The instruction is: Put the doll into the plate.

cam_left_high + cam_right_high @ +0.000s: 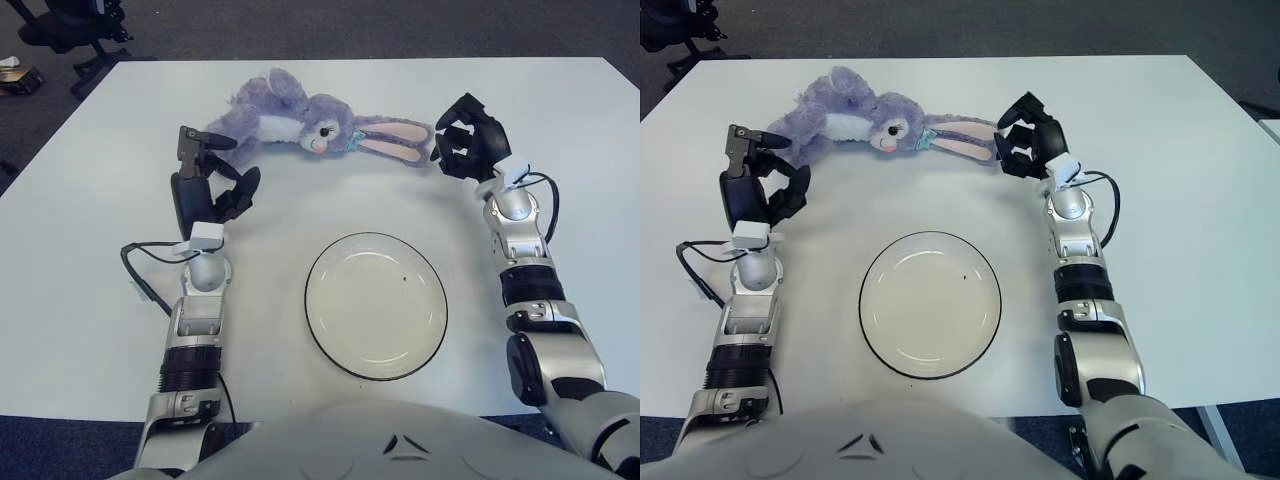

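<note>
Now the doll (310,125) lies on the worktop (90,240) between both hands, unheld. The left hand (210,185) and right hand (470,140) have empty, nearly closed fingers; close them together under its ends, then lift toward the plate (376,305).

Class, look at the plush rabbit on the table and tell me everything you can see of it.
The plush rabbit is purple and fluffy, with a white belly, pink-lined ears and a teal bit at the neck. It lies on its side across the far part of the white table, ears pointing toward the right hand, feet toward the left hand. Neither hand grasps it.
</note>
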Tool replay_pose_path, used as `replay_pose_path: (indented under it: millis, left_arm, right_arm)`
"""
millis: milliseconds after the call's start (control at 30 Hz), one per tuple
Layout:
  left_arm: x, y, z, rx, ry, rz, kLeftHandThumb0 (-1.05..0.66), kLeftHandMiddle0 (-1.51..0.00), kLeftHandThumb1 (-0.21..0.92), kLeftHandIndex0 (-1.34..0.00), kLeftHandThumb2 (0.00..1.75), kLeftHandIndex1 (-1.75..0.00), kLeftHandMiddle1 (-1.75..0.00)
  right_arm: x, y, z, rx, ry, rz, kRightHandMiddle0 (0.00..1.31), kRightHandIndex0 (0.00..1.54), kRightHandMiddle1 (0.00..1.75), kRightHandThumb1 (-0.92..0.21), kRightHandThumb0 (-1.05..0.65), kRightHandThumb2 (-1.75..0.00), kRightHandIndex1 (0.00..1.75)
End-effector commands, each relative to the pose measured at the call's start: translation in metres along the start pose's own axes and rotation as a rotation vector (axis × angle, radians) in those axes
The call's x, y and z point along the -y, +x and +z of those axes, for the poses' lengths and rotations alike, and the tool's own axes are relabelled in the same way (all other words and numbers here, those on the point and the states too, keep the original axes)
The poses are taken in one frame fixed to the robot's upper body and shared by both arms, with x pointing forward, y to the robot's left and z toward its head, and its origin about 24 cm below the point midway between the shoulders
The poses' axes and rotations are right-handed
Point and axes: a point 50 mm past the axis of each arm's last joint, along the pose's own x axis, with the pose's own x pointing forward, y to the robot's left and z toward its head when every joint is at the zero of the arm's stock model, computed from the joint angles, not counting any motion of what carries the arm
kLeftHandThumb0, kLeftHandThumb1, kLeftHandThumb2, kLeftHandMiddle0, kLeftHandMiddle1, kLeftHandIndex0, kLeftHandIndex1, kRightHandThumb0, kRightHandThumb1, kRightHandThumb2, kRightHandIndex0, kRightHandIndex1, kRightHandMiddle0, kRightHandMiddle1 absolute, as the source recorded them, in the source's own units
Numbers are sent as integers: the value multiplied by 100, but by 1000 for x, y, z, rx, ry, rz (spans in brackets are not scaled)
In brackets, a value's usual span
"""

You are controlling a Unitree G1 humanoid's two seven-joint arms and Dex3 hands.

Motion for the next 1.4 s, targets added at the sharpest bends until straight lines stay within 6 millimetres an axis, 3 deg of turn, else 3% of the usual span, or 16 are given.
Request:
replay_pose_path:
  millis: [0,167,400,533,900,1067,1367]
  left_arm:
    - [1,-16,-15,-73,21,-18,-35,-74,92,-37,36,-157,-175]
    - [3,-17,-16,-71,19,-21,-35,-73,92,-37,36,-157,-175]
    - [3,-17,-17,-68,18,-20,-35,-73,92,-37,36,-157,-175]
    - [7,-18,-17,-71,13,-24,-35,-73,92,-37,36,-157,-175]
    - [10,-19,-18,-76,0,-31,-35,-72,92,-37,35,-157,-175]
    - [13,-21,-18,-82,-14,-39,-35,-72,92,-37,36,-157,-175]
    - [14,-21,-19,-84,-17,-40,-35,-72,92,-37,36,-158,-175]
  right_arm:
    - [-1,20,15,99,-83,41,38,89,173,-65,-39,-86,175]
    - [-3,35,28,183,-143,76,40,90,170,-67,-39,-81,175]
    - [-3,37,27,197,-149,77,40,90,169,-68,-39,-79,175]
    - [-5,49,40,235,-196,113,41,89,165,-71,-38,-72,175]
    - [-12,56,45,274,-254,141,42,88,162,-74,-38,-65,175]
    - [-25,63,57,331,-361,172,46,73,150,-88,-37,-35,165]
    - [-37,67,64,397,-474,169,49,63,145,-92,-37,-25,153]
